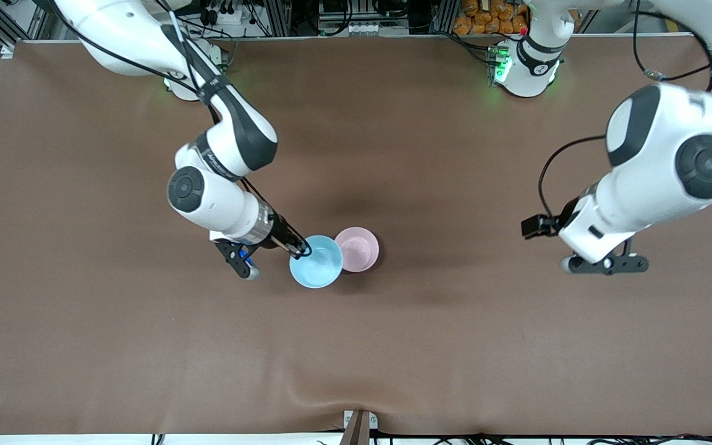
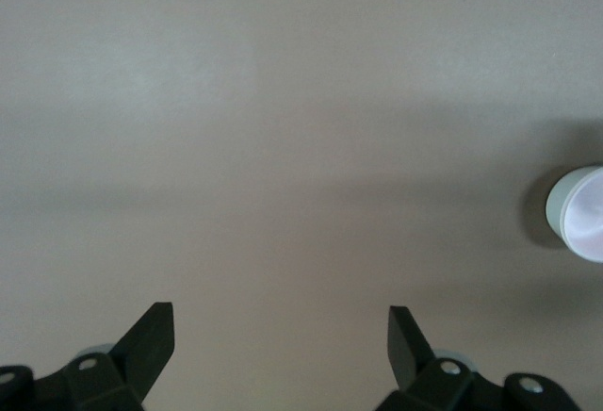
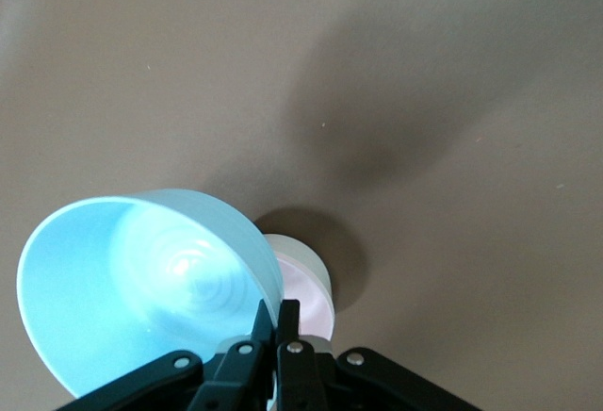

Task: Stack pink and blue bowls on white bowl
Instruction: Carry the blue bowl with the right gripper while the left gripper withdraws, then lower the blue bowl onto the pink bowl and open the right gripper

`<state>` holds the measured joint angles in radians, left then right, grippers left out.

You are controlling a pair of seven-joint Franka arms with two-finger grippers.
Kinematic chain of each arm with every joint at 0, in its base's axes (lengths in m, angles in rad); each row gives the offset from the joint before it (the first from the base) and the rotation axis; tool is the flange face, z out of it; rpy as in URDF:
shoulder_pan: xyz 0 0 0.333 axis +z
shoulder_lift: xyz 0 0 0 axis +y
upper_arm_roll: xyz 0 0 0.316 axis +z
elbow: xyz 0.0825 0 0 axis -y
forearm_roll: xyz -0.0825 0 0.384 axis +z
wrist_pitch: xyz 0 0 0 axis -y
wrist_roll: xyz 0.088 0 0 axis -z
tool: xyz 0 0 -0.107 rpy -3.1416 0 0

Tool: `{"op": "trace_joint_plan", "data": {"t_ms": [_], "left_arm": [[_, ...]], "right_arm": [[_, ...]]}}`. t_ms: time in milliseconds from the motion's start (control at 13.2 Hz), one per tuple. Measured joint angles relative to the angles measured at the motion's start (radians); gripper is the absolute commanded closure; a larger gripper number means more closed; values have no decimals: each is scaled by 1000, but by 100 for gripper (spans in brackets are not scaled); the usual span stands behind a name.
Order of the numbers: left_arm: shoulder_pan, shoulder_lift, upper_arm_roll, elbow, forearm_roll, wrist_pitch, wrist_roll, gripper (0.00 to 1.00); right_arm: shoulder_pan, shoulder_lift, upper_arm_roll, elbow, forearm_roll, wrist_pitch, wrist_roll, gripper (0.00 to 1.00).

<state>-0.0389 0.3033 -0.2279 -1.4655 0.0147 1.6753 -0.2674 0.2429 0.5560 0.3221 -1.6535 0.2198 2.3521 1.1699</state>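
**Right gripper pinching blue bowl rim, left gripper spread and moving**

Right gripper: fingers pressed together on the rim of the blue bowl, one finger inside the rim, one outside. Right wrist view confirms it: fingertips clamp the thin wall of the bowl. Bowl is tilted, its opening turned toward that wrist camera, and it hangs off the desk. It partly overlaps the pink bowl in the front view.

Pink bowl is just beside the blue one, toward the left arm's end of the desk. In the right wrist view a whitish wall shows under the pink rim, so it looks nested on the white bowl; can't tell for certain.

Left gripper: fingers spread wide, nothing between them, over bare desk well apart from the bowls. That arm is moving. Its wrist view shows both fingertips far apart and the pink bowl at the frame edge.

Writing: no readable brand or label on any bowl or on the desk.

Count: one blue bowl, one pink bowl, one whitish bowl wall under the pink, two grippers.
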Motion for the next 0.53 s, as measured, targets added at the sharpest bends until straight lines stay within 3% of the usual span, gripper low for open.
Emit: {"op": "trace_joint_plan", "data": {"t_ms": [227,530], "left_arm": [[30,-101,5,1,0,-118,55,0],[28,-220,63,2,0,-162,89,0]], "right_arm": [[65,49,-1,-1,0,29,35,100],[116,74,-2,-1,0,30,42,100]]}}
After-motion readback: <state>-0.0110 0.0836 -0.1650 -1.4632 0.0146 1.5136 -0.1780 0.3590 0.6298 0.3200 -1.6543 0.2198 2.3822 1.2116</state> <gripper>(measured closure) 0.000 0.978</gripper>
